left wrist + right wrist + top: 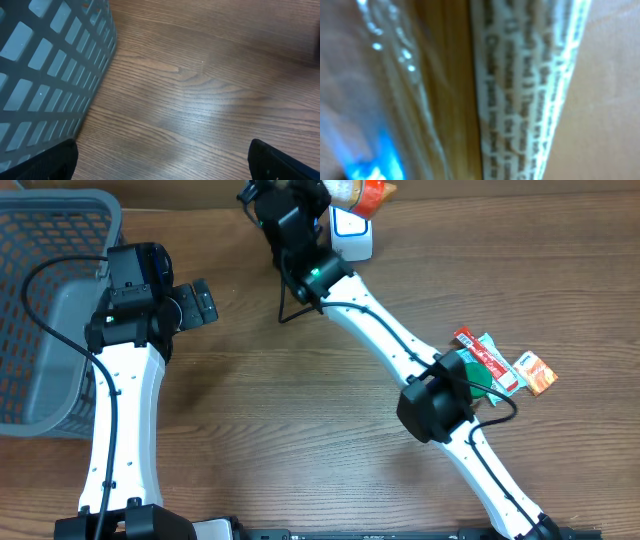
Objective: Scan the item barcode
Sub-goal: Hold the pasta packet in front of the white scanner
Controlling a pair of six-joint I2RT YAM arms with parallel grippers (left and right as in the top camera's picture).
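Observation:
My right arm reaches to the table's far edge, where my right gripper [330, 194] is shut on an orange and yellow packet [368, 192]. It holds the packet just above the white scanner [352, 234]. In the right wrist view the packet [530, 90] fills the frame, blurred, with a strip of printed text facing the camera. My own fingers and any barcode are hidden there. My left gripper [203, 304] hovers open over bare wood beside the basket, and its fingertips [60, 160] are spread wide with nothing between them.
A grey mesh basket [40, 310] stands at the left edge, and its wall [45, 70] shows close in the left wrist view. Several sachets [495, 362] lie at the right by my right arm's elbow. A thin black cable on my right arm loops below the scanner.

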